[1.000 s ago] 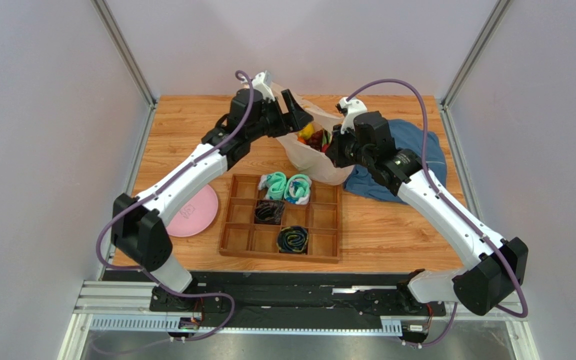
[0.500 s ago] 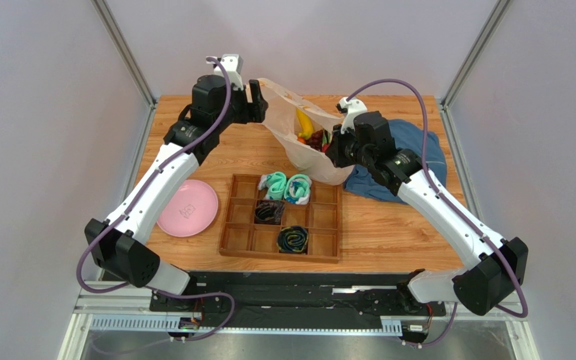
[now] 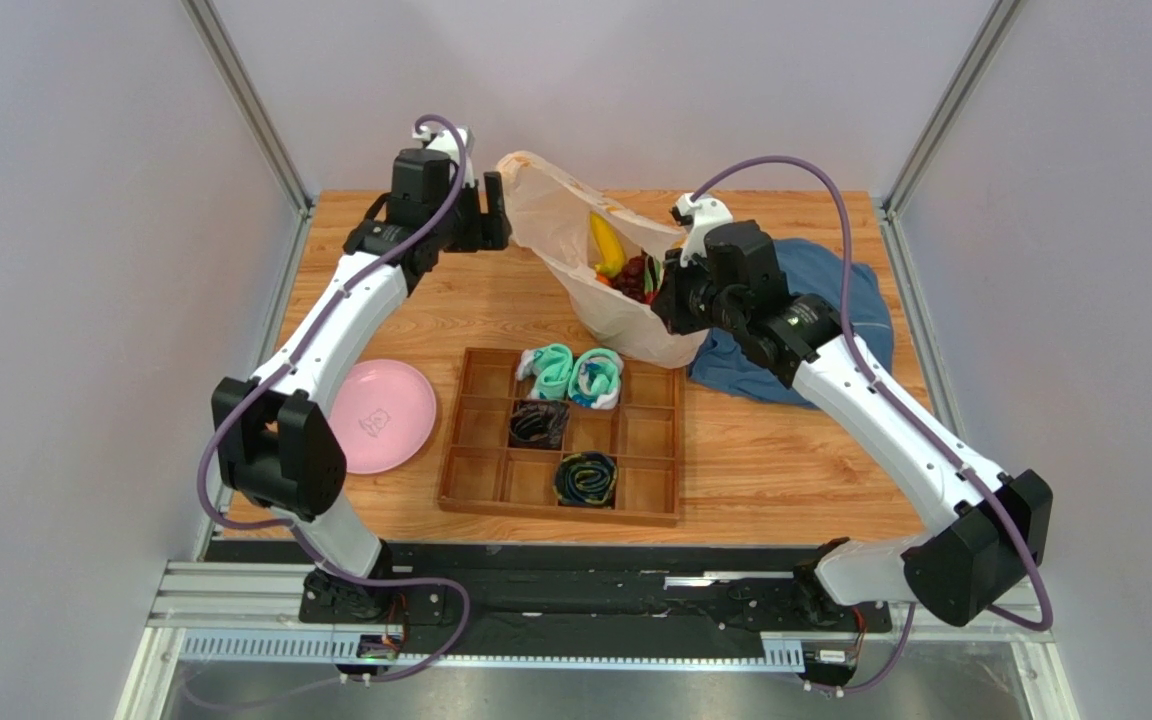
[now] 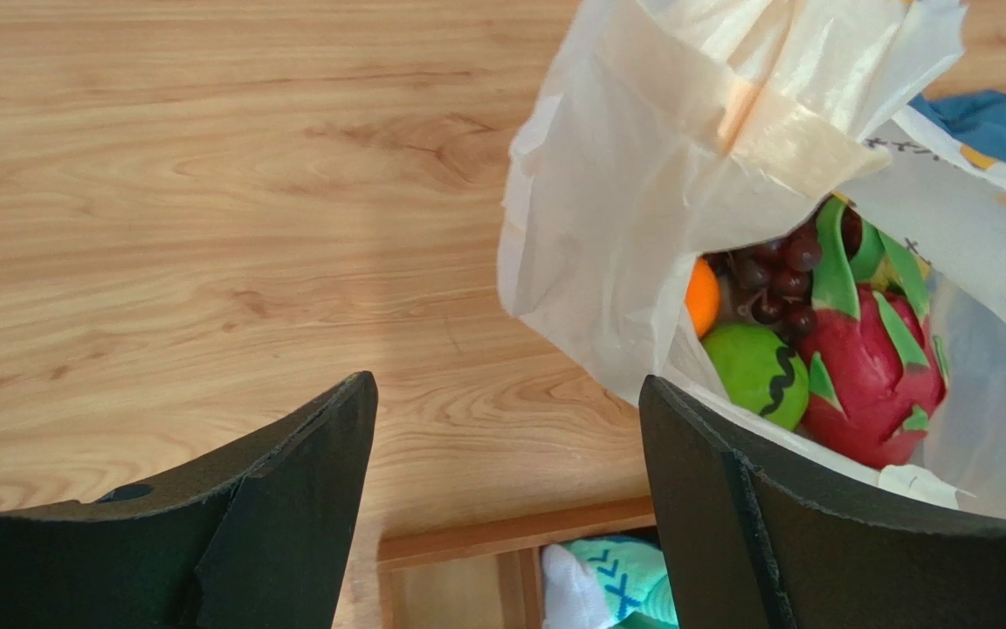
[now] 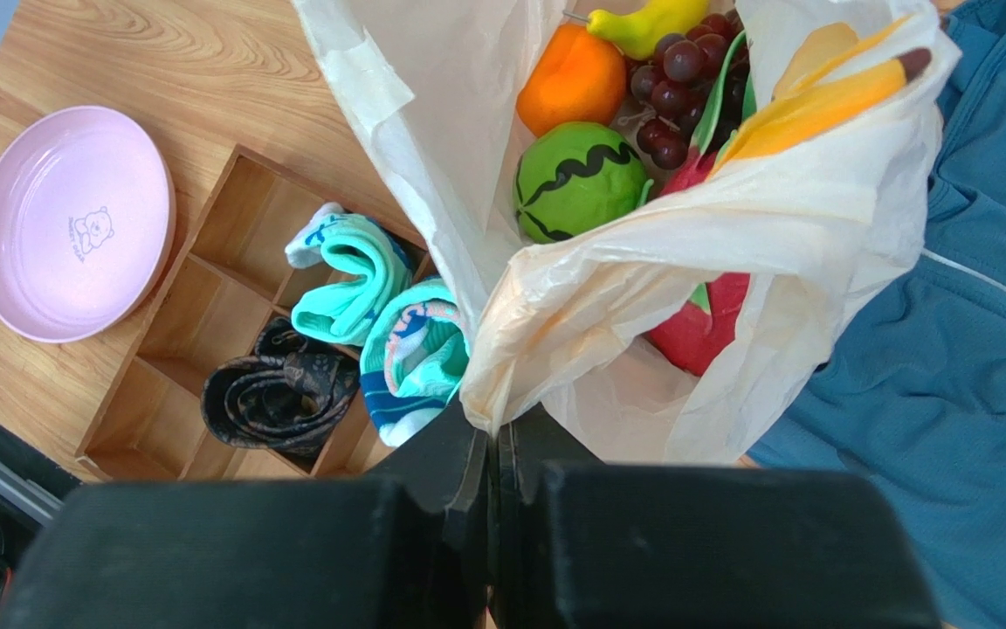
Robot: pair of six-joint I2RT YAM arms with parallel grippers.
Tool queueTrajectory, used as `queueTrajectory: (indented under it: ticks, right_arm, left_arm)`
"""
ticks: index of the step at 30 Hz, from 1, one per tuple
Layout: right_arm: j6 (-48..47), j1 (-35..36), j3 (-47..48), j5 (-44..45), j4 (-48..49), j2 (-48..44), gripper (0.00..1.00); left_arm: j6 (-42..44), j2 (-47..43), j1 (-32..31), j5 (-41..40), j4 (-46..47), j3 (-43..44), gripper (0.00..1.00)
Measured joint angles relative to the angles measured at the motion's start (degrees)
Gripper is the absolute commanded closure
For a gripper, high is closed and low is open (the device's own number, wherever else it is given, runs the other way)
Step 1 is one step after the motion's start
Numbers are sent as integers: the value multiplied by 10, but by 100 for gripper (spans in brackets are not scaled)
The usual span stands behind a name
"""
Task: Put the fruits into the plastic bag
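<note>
The plastic bag (image 3: 567,225) stands open at the table's far middle, also seen in the left wrist view (image 4: 626,197) and the right wrist view (image 5: 679,262). Inside lie the orange (image 5: 571,79), green striped melon (image 5: 577,181), dark grapes (image 5: 679,79), banana (image 5: 646,24) and red dragon fruit (image 4: 869,361). My right gripper (image 5: 493,439) is shut on the bag's near rim and holds it up. My left gripper (image 4: 508,419) is open and empty, just left of the bag above bare wood; it shows in the top view (image 3: 495,210).
A wooden divided tray (image 3: 480,450) holds teal rolled socks (image 3: 575,372) and dark rolled socks (image 3: 585,477). A pink plate (image 3: 379,420) lies at the left. A blue garment (image 3: 823,300) lies under and right of the bag.
My left gripper has drawn back left and down from the bag's left side. The bag's left flap stands free. The right gripper has kept its hold.
</note>
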Motion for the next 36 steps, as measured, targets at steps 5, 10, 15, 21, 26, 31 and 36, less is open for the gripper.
queueTrajectory:
  ticks: [5, 10, 15, 21, 26, 31, 36]
  right_arm:
    - [0, 0, 13, 2, -3, 16, 95]
    - [0, 0, 24, 2, -14, 28, 95]
    - [0, 0, 39, 2, -26, 41, 95]
    - [0, 0, 47, 2, -33, 51, 95]
    - [0, 0, 49, 2, -34, 55, 95]
    - [0, 0, 50, 2, -34, 58, 95]
    - [0, 0, 50, 2, -34, 58, 95]
  left_arm:
    - [-9, 28, 0, 47, 25, 0, 20]
    - [-28, 30, 7, 84, 77, -1, 27]
    - [-53, 30, 26, 121, 132, -9, 36]
    - [-78, 32, 34, 158, 183, -30, 32]
    - [-102, 34, 34, 200, 233, -47, 27]
    - [-114, 34, 34, 222, 262, -55, 27]
    - [-116, 36, 34, 226, 267, -54, 49]
